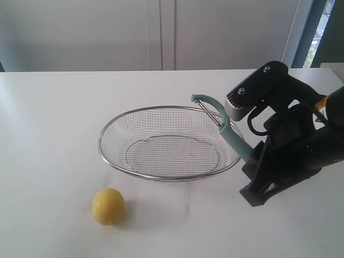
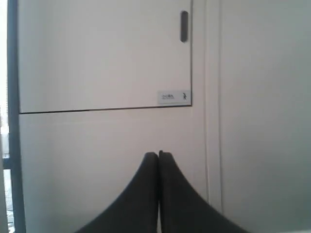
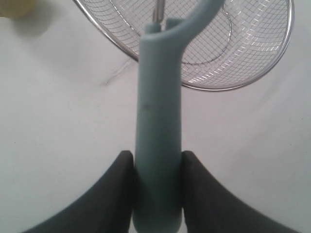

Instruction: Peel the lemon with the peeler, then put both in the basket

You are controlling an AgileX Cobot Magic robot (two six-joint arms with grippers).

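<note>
A yellow lemon (image 1: 108, 206) rests on the white table, in front of the basket's left end; a sliver of the lemon (image 3: 17, 7) shows in the right wrist view. The silver wire-mesh basket (image 1: 161, 177) stands mid-table with nothing in it. My right gripper (image 1: 252, 157) is shut on the handle of the pale teal peeler (image 1: 228, 131), whose loop head is raised over the basket's right rim. In the right wrist view the peeler (image 3: 159, 136) sits between the two black fingers (image 3: 116, 179), pointing at the basket (image 3: 228, 88). My left gripper (image 2: 159, 154) is shut on nothing and faces a wall panel; it is out of the exterior view.
The white table (image 1: 48, 129) stretches left of and behind the basket. White cabinet panels (image 1: 161, 32) stand behind the table. The right arm's black body (image 1: 301, 145) fills the right side beside the basket.
</note>
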